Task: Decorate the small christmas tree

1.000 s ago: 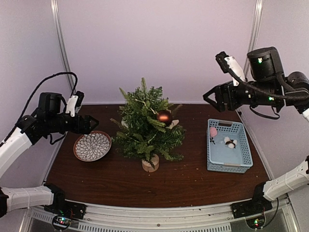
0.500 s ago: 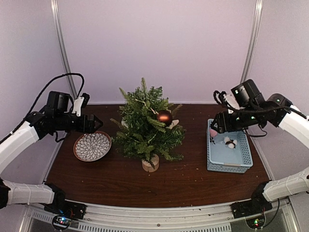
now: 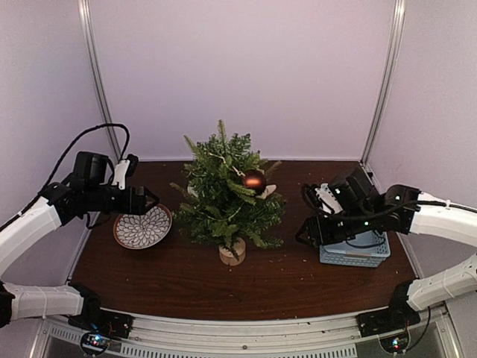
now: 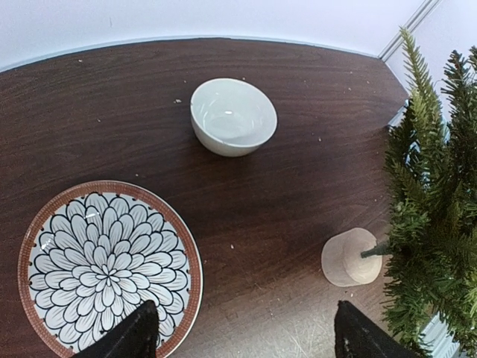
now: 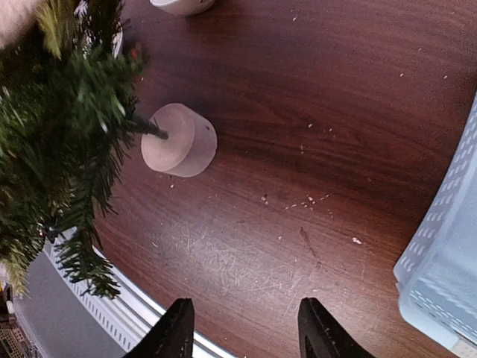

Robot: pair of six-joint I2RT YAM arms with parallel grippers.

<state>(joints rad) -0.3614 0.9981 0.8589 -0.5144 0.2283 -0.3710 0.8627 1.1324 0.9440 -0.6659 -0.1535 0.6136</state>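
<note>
**Small christmas tree, part-dressed: notes for the hanging step**

Item: the small christmas tree (image 3: 227, 200) stands upright near the middle of the table (image 3: 186, 287) on its wooden stump (image 3: 232, 252). One copper-red bauble (image 3: 254, 180) hangs in the upper right branches. No other ornament can be made out on it.

Adjacent: a white bowl (image 4: 233, 115) sits behind the tree. A patterned plate (image 3: 142, 226) lies to its left with nothing on it. A blue basket (image 3: 358, 258) is to its right, its contents hidden under the right arm.

Tools: the left gripper (image 3: 149, 200) has its fingers spread with nothing between them, and hovers over the plate's tree-side edge, pointed at the tree. The right gripper (image 5: 246, 332), likewise spread and empty, hangs low over bare table between stump and basket, near the basket's left wall.

Step in hand (judged): fetching the next ornament, since neither tool carries one.

Handling advice:
- The basket is the likeliest store, so the right gripper should look there.
- It should pinch an ornament by its loop or cap, not its body.
- The approach to the tree is best made from outside and above, to a stiff outer branch on a bare side, away from the bauble.
- The tree looks light on a narrow base and probably tips easily, so the left gripper could steady the stump.
- Release should wait until the loop sits over the needles.
</note>
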